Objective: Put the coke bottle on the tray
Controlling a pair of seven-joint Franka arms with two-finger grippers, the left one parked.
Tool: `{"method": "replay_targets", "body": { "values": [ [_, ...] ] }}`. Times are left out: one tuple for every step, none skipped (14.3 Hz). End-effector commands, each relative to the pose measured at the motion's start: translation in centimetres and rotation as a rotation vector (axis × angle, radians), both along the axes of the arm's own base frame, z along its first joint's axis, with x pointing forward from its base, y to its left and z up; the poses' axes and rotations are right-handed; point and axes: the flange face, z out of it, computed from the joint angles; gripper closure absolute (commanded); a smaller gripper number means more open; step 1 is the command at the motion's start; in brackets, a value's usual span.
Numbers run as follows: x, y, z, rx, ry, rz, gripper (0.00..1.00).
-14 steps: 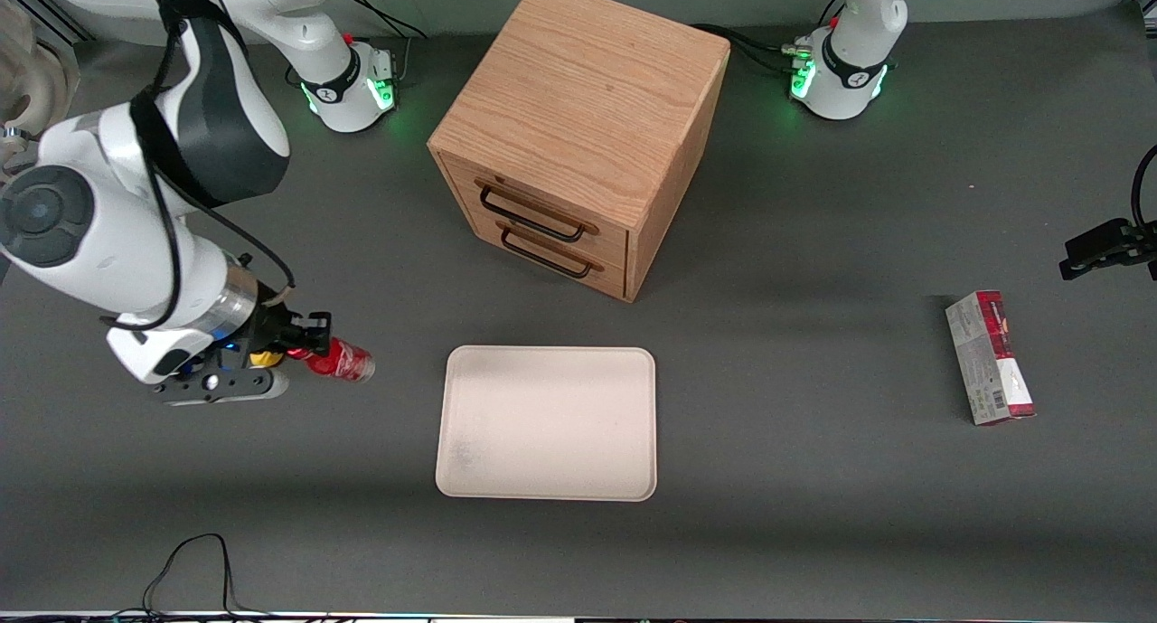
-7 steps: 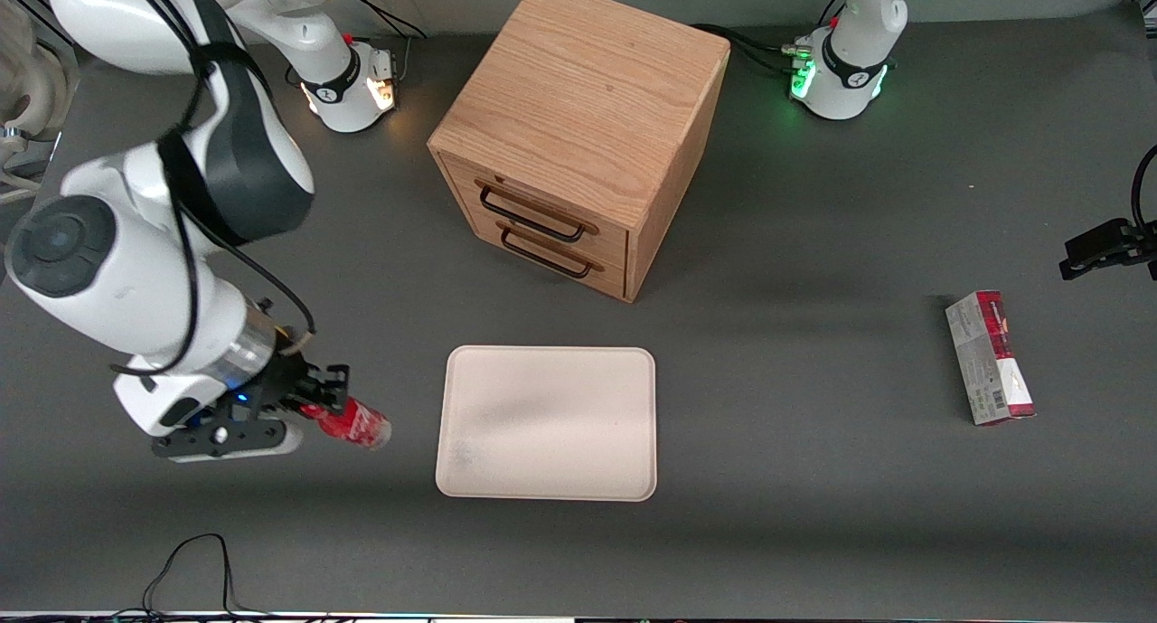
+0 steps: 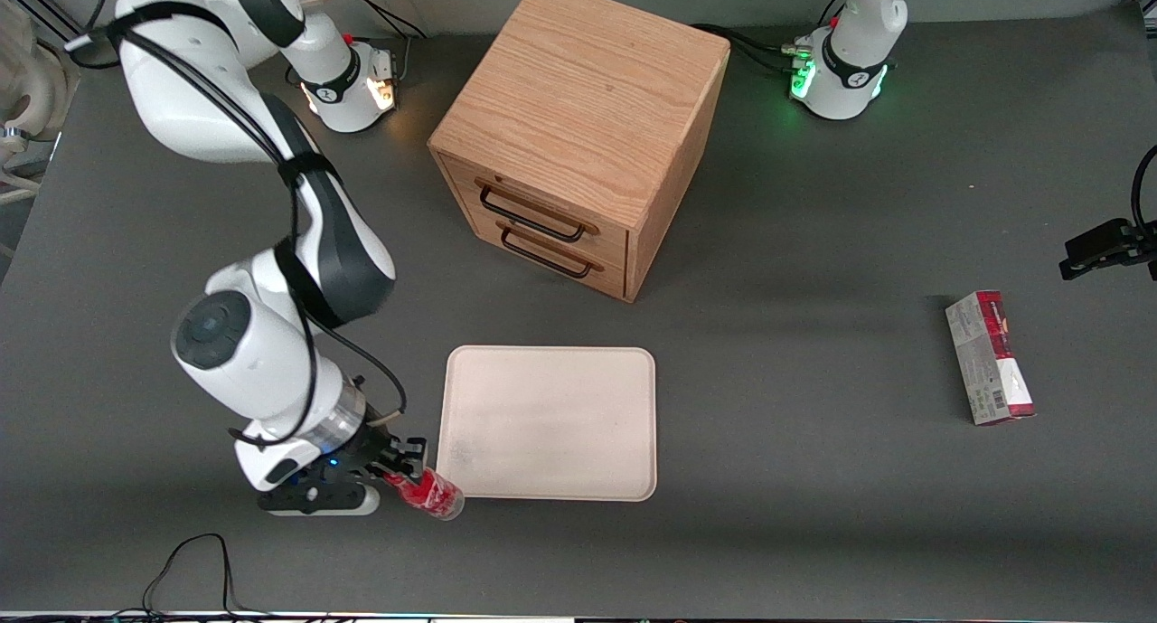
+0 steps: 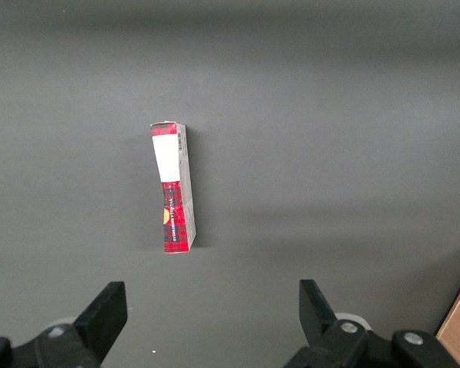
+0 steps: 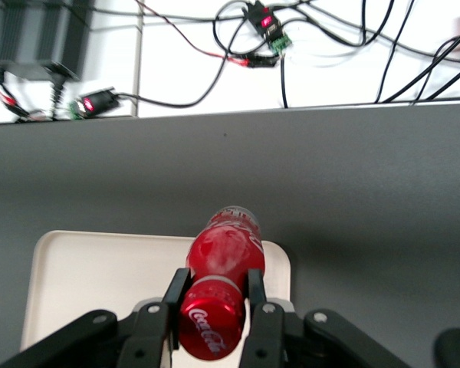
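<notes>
A dark grey table surface [image 3: 813, 514] fills the scene, evenly lit with soft shadows. A wooden drawer cabinet [image 3: 578, 135] with two dark handles stands on it, its grain pale and warm. At the table's edge, tangled cables [image 5: 307, 46] lie over a white floor.

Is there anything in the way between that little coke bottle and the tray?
Nothing visible. The tool is shut on the coke bottle, lifted at the tray's corner nearest the working arm. The cabinet and carton sit well aside.
</notes>
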Motion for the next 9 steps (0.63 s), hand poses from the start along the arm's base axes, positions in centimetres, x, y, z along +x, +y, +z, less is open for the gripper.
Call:
{"method": "replay_targets", "body": {
  "values": [
    [0.6, 1.2, -2.3, -0.023, -0.029, 0.001, 1.0],
    [0.4, 1.5, -3.1, -0.028, -0.017, 0.007, 1.0],
    [0.3, 1.6, -3.8, -0.032, -0.005, 0.009, 1.0],
    [0.0, 1.8, -4.5, -0.036, 0.006, 0.014, 1.0],
    [-0.2, 1.9, -5.2, -0.041, 0.018, 0.019, 1.0],
    [-0.4, 1.9, -5.9, -0.048, 0.033, 0.026, 1.0],
    [-0.5, 1.8, -6.2, -0.055, 0.045, 0.028, 1.0],
    [-0.6, 1.9, -6.3, -0.057, 0.053, 0.029, 1.0],
    [-0.6, 1.9, -6.2, -0.061, 0.059, 0.031, 1.0]
  ]
}}
